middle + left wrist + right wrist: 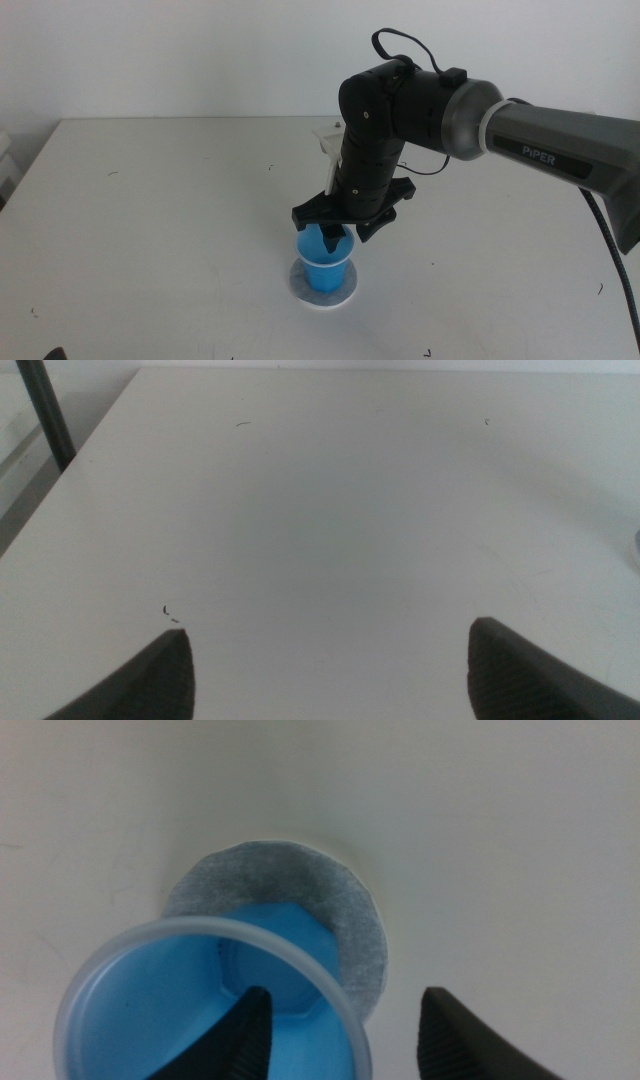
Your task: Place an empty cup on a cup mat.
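Note:
The blue cup point(324, 264) stands upright on the grey cup mat point(327, 292) in the front middle of the table. My right gripper point(338, 238) reaches down from the right and straddles the cup's rim, one jaw inside the cup and one outside, with the jaws apart. In the right wrist view the cup point(150, 1005) is empty and covers part of the mat point(300, 880), with my right gripper point(345, 1025) over its rim. My left gripper point(325, 675) is open over bare table, and only a dark tip point(55, 353) shows at the bottom edge of the middle view.
The white table point(150, 220) has a few small dark specks. A dark post point(45, 410) stands past the table's edge in the left wrist view.

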You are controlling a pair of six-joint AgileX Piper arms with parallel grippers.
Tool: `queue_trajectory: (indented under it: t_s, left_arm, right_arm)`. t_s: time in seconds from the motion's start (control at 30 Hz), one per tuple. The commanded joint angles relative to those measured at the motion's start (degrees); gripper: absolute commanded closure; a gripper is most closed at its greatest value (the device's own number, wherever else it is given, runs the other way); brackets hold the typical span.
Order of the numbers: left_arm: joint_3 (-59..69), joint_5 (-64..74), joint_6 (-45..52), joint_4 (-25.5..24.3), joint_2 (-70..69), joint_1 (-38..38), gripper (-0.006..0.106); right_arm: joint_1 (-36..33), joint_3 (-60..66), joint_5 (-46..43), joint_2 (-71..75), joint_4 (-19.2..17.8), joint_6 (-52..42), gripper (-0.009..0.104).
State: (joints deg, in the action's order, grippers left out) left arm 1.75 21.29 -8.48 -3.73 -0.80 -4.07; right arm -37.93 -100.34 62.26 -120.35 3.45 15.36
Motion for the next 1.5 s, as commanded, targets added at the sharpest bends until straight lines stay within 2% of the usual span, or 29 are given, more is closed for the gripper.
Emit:
queue_trajectory:
  t_s: [0.0,0.23,0.43,0.67,1.03,1.2,1.37,1.47]
  left_arm:
    - [-0.34,-3.78,-0.61,-0.02,-0.75,0.06,-0.005]
    - [-0.34,-3.78,-0.61,-0.02,-0.75,0.06,-0.005]
    - [-0.34,-3.78,-0.61,-0.02,-0.75,0.06,-0.005]
    - [-0.34,-3.78,-0.61,-0.02,-0.75,0.06,-0.005]
    - [-0.34,-3.78,-0.61,-0.02,-0.75,0.06,-0.005]
    - [-0.34,-3.78,-0.61,-0.02,-0.75,0.06,-0.005]
    - [-0.34,-3.78,-0.61,-0.02,-0.75,0.06,-0.005]
    - [-0.34,-3.78,-0.61,-0.02,-0.75,0.06,-0.005]
  right_arm:
    - [0.04,-1.79,-0.77,5.72,-1.24,-0.09,0.047]
    - [3.24,2.1,-2.18,15.38,-1.33,-1.25,0.032]
    - [10.53,16.84,-10.37,30.42,0.48,-3.8,0.018]
    - [21.19,34.17,-18.27,49.0,0.04,-9.0,0.006]
    - [32.44,55.13,-27.48,75.21,-2.85,-9.76,0.003]
    - [33.18,63.79,-31.88,85.81,-3.45,-10.16,0.003]
    - [33.18,70.34,-34.74,95.93,-6.97,-10.69,0.003]
    - [33.18,74.08,-36.63,101.84,-7.39,-10.62,0.003]
